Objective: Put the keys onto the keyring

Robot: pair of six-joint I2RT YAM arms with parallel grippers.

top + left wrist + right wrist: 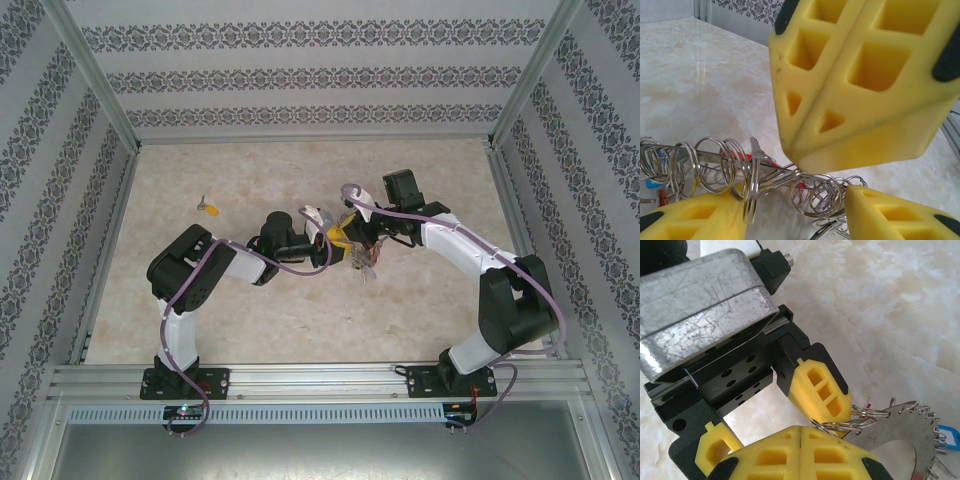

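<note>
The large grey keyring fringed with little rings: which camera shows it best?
Right wrist: the large grey metal keyring shows face-on, with its flat plate, hole and fringe clear. Left wrist sees it edge-on; top external shows a tiny cluster.

Table point(200, 300): pale marble-look top, cream with faint beige veining, bit glossy in wrist views. One small key point(208, 207), yellow head, silver shaft, lying flat on bare surface, upper left of top view.
</note>
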